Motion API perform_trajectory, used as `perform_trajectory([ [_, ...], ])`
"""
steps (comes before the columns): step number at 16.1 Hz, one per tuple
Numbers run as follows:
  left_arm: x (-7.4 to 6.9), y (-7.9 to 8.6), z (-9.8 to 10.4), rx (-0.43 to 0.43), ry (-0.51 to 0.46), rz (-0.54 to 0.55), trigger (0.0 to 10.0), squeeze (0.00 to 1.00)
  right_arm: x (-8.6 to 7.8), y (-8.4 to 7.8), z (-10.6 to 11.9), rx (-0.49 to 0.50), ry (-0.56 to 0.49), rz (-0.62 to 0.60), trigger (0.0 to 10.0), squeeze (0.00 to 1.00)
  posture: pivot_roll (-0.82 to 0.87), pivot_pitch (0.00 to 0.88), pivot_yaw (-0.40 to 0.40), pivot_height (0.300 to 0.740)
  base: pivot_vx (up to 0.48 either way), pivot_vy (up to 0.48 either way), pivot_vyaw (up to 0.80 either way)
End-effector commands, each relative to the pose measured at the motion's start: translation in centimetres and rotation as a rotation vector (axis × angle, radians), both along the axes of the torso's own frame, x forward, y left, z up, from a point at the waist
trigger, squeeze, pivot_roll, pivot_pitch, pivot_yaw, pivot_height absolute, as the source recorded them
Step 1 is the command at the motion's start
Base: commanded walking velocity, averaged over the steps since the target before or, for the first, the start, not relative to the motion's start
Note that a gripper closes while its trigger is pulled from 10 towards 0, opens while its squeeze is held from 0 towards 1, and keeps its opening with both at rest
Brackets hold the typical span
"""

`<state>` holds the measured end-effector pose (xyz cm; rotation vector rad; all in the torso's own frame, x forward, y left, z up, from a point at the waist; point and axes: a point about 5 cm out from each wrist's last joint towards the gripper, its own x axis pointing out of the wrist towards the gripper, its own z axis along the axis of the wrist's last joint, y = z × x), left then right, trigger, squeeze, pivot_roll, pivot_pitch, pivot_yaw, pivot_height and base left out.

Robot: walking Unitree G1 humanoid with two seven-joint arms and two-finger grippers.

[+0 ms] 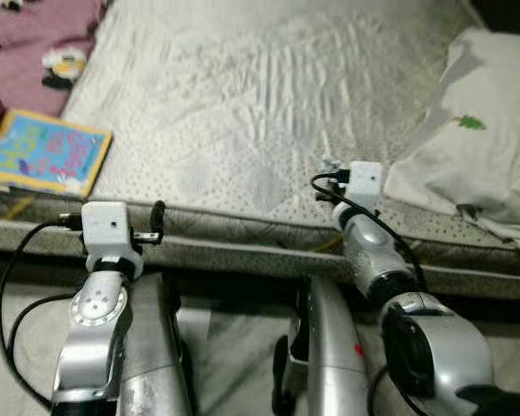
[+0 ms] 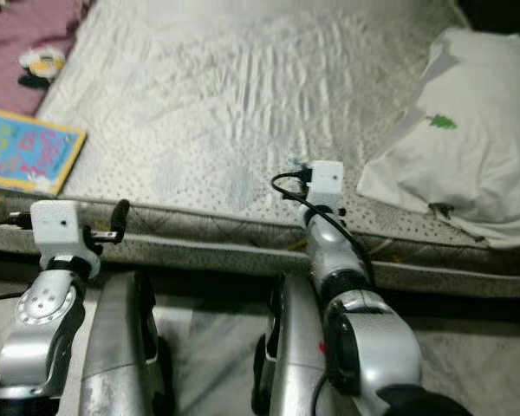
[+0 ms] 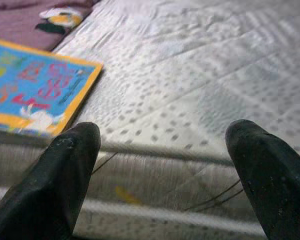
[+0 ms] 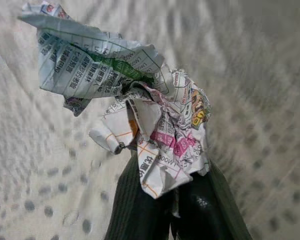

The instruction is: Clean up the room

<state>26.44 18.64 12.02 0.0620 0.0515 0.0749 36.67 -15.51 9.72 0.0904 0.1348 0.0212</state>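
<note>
You face a bare mattress point(image 1: 243, 104) with a dotted, quilted grey cover, seen from above at its near edge. Your right gripper point(image 4: 175, 200) has its two black fingers pinched together on a crumpled wad of printed paper point(image 4: 135, 110), which sticks up past the fingertips over the mattress surface, close to the near edge. The hold looks narrow, on the wad's lower fold only, so keep the fingers clamped and carry it level and slowly toward wherever rubbish goes; a quick swing could likely shake it loose. Your left gripper point(image 3: 165, 150) hangs with its fingers spread wide and nothing between them, just off the mattress edge. Beyond it, a bright blue picture book point(image 1: 43, 152) with a yellow border lies at the mattress's left corner, and further off a small yellow, black and white cartoon figure is printed on a purple blanket point(image 1: 26, 43). To the right, a white pillow point(image 1: 485, 130) with a small green tree print sits near your right arm; steer clear of it when you withdraw.
</note>
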Motion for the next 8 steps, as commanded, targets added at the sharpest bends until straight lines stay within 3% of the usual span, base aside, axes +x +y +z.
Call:
perform_trajectory([
  [1, 0.4, -0.4, 0.2, -0.023, -0.013, -0.026, 10.0, 0.00, -0.4, -1.2, 0.0, 0.020, -0.014, -0.023, 0.0, 0.00, 0.07, 0.028, -0.075, 0.505, 0.000, 0.000, 0.00],
  [3, 1.8, -1.3, 1.1, -0.052, -0.051, -0.057, 10.0, 0.00, -2.1, -3.0, -0.1, 0.027, -0.051, -0.046, 0.0, 0.00, 0.04, 0.000, -0.061, 0.505, 0.000, 0.000, 0.00],
  [5, 2.6, -1.7, 1.2, -0.053, -0.065, -0.076, 10.0, 0.00, -3.1, -3.6, -0.4, 0.021, -0.056, -0.061, 0.0, 0.00, 0.02, 0.000, -0.045, 0.505, 0.000, 0.000, 0.00],
  [6, 2.9, -1.6, 1.0, -0.062, -0.067, -0.077, 10.0, 0.00, -4.5, -3.7, -0.4, 0.022, -0.070, -0.061, 0.0, 0.00, 0.01, 0.000, -0.037, 0.505, 0.000, 0.000, 0.00],
  [8, 2.9, -1.5, 0.7, -0.065, -0.063, -0.075, 10.0, 0.00, -5.5, -3.5, 0.2, 0.055, -0.114, -0.061, 0.0, 0.00, -0.01, 0.000, -0.030, 0.505, 0.000, 0.000, 0.00],
])
